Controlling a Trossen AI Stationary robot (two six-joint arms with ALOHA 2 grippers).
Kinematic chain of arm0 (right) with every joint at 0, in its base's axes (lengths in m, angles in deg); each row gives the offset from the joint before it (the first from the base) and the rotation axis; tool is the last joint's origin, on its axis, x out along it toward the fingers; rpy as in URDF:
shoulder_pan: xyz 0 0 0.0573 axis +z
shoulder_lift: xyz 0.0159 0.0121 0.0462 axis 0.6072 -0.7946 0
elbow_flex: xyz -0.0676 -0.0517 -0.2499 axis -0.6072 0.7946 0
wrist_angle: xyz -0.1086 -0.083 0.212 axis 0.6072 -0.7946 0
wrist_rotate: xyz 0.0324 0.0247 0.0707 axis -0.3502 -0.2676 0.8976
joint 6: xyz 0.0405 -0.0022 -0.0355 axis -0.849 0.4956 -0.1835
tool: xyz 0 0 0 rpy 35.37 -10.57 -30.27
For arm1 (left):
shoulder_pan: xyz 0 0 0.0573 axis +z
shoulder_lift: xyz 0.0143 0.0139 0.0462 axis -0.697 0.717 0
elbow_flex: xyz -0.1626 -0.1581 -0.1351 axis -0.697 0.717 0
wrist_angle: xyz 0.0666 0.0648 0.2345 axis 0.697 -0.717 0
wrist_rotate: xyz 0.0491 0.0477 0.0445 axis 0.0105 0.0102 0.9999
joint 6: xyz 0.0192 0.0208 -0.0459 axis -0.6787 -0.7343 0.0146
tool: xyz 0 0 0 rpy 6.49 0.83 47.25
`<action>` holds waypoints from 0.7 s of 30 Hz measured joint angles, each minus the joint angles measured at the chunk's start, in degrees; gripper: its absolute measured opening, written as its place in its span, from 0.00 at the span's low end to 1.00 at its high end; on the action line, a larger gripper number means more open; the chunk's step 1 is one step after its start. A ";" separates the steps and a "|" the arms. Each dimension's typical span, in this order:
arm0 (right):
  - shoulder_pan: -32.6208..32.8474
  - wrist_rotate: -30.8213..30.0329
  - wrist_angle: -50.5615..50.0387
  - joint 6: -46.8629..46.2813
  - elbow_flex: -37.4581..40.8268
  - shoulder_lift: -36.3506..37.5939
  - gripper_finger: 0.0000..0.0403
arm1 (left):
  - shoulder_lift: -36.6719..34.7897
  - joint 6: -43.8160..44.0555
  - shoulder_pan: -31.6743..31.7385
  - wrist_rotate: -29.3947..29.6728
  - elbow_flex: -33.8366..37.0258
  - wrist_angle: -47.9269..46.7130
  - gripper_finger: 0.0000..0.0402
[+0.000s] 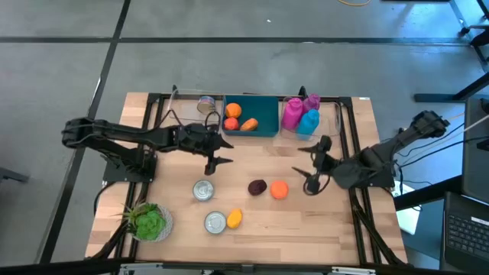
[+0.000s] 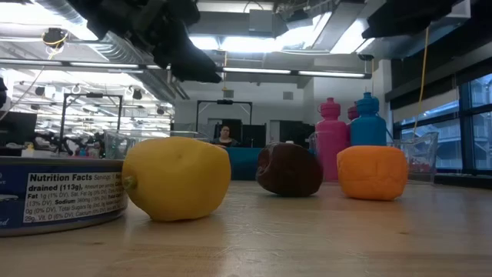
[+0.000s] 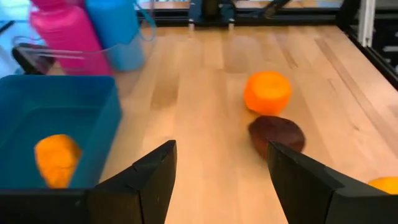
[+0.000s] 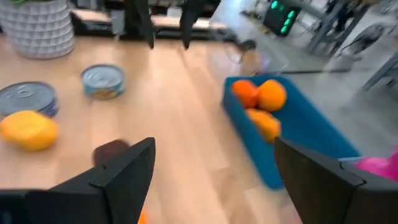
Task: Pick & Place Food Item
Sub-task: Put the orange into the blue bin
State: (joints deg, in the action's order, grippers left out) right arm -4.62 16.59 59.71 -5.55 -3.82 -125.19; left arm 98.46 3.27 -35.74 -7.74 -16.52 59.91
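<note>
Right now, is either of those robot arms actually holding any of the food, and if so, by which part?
No. The left gripper and right gripper both stand open above the table, with nothing between their fingers.

grey concrete floor (image 1: 306, 69); ceiling strip lights (image 2: 261, 71); windows (image 2: 469, 123) at one side.

Beyond my right gripper (image 1: 312, 165), at the wooden table's (image 1: 336, 229) far edge, two pink bottles (image 1: 292, 113) and a blue bottle (image 1: 309, 122) stand upright, packed close together in a clear tub (image 1: 337, 116). They sit well apart from my left gripper (image 1: 217, 156). Far behind the table, a person (image 2: 224, 135) shows in the room.
</note>
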 joint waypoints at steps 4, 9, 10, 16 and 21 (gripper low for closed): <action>2.66 1.25 0.03 -5.43 0.05 -4.33 0.80 | 0.02 2.00 -4.34 1.77 0.00 -0.01 0.59; 5.08 2.99 0.50 -11.89 1.91 -9.20 0.80 | 0.02 6.36 -10.65 5.26 0.00 0.01 0.59; 5.32 3.88 0.46 -13.08 2.21 -10.27 0.80 | 0.02 7.09 -12.02 6.37 0.00 0.01 0.59; 5.75 6.98 5.80 -13.99 2.43 -16.50 0.80 | 0.26 10.32 -18.33 14.22 0.02 1.80 0.59; 5.70 7.60 9.07 -15.52 2.43 -19.53 0.80 | 0.26 12.05 -21.79 17.97 0.02 4.96 0.59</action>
State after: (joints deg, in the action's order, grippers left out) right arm 1.08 24.19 68.78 -21.07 -1.39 -144.72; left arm 98.72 15.31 -57.53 10.22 -16.50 64.87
